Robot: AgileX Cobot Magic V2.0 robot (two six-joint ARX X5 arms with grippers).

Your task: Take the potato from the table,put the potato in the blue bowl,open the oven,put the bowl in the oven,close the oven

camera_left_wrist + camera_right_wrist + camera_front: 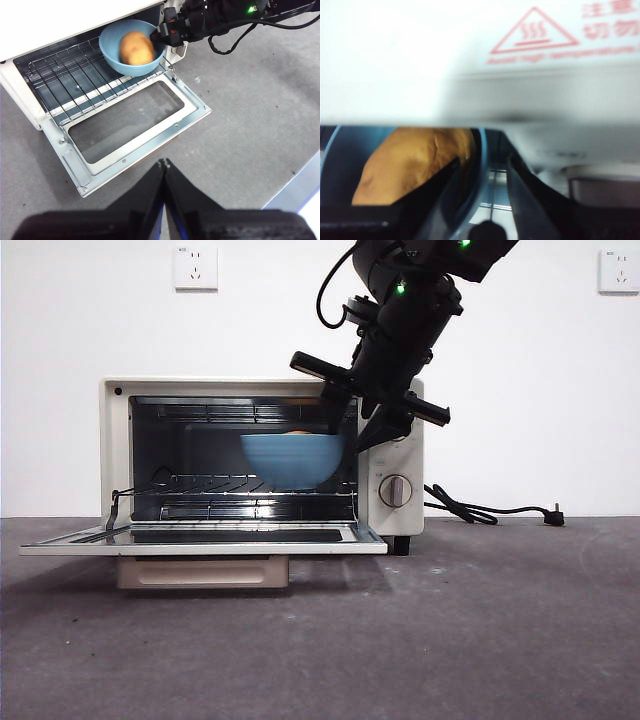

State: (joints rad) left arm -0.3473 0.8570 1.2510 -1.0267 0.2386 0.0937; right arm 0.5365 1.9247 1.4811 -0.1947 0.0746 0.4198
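The cream oven [112,440] stands with its glass door [131,120] folded down flat. The blue bowl [290,460] is inside on the wire rack [65,75], near the right end, level. The orange-tan potato [136,48] lies in the bowl. My right gripper [482,170] reaches in from the right and straddles the bowl's rim [481,150]. One jaw is inside by the potato [415,165], the other outside, and rack shows through the gap, so it is open. My left gripper [164,162] is shut and empty, hovering over the table in front of the door.
The open door [200,540] juts out over the dark grey table [450,640]. A black cord [480,510] trails right from behind the oven. The right arm [400,330] comes down from the top, close to the oven's upper right corner and knob [395,490].
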